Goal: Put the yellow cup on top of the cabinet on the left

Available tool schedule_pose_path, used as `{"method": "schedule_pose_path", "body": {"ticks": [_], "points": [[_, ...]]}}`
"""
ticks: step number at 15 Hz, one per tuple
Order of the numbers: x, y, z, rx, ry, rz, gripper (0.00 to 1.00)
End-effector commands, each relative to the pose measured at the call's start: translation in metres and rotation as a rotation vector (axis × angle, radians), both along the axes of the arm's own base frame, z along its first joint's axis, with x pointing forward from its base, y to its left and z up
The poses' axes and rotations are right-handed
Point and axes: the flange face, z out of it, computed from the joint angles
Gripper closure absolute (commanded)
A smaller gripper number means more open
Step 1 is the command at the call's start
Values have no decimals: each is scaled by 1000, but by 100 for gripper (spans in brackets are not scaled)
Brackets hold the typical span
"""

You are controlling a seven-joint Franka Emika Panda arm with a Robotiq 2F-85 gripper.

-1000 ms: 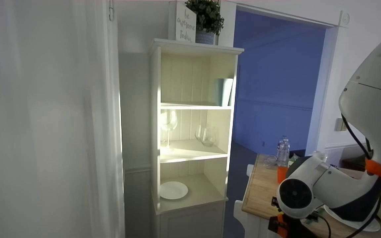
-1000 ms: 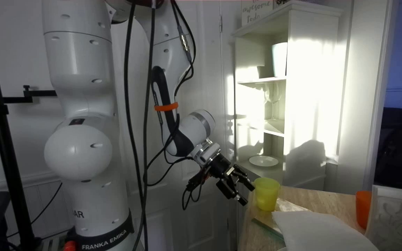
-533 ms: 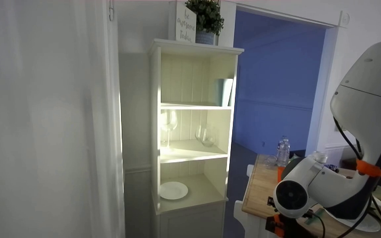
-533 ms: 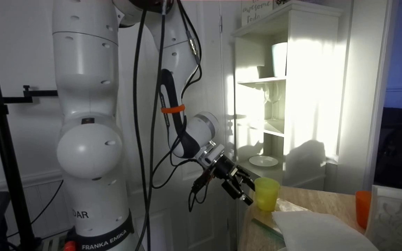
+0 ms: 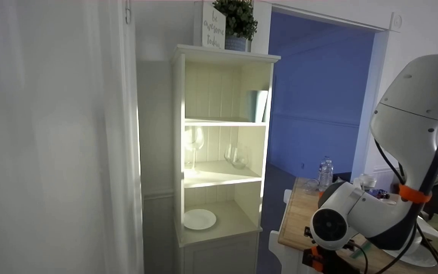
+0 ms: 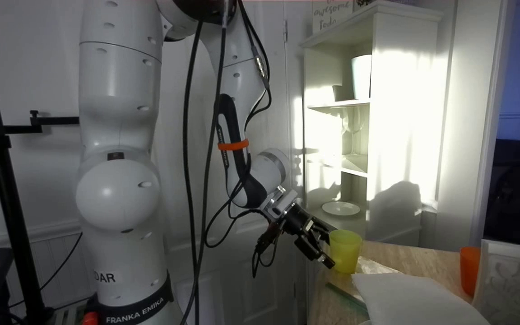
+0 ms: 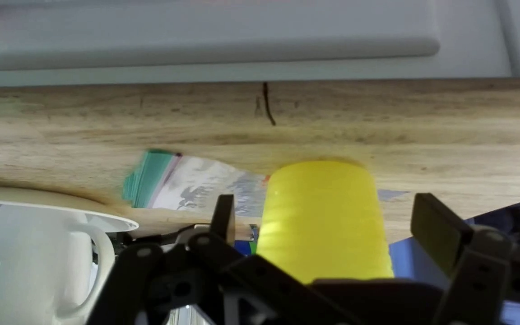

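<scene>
The yellow cup [image 6: 346, 253] stands upright on the wooden table's edge in an exterior view; it also shows in the wrist view [image 7: 325, 221]. It is hidden in the view that faces the cabinet. My gripper [image 6: 330, 246] is open and tilted downward beside the cup. In the wrist view the cup stands between the two open fingers [image 7: 324, 201], with gaps visible on both sides. The tall cream-white cabinet [image 5: 226, 54] has lit open shelves; its side shows in an exterior view [image 6: 404, 90]. Its top carries a sign [image 5: 213, 28] and a potted plant [image 5: 236, 23].
The wooden table [image 5: 299, 217] holds an orange cup [image 6: 469, 271], a clear plastic bottle [image 5: 326, 175] and a flat packet [image 7: 197, 185]. A white mug [image 7: 30, 266] is close by in the wrist view. The cabinet's shelves hold glasses [image 5: 194, 139], a plate [image 5: 199, 219] and a light-blue vessel [image 5: 257, 105].
The arm and open gripper have moved toward the cup, so the fingers are closer to it and overlap it in an exterior view. The cup has not moved.
</scene>
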Motion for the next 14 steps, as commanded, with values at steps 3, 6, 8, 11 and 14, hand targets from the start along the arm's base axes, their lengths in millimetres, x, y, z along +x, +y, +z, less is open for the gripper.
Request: {"method": "schedule_pose_path", "body": {"ticks": [3,6,8,11,14], "points": [[14,-2,-16,-7,-16,27,0],[20,-3,-19,-14,-19,34,0],[25,-3,-17,-26,-31,44,26],[30,-4,-15,-41,-43,46,48],[29,-4,-13,-49,-49,44,58]]}}
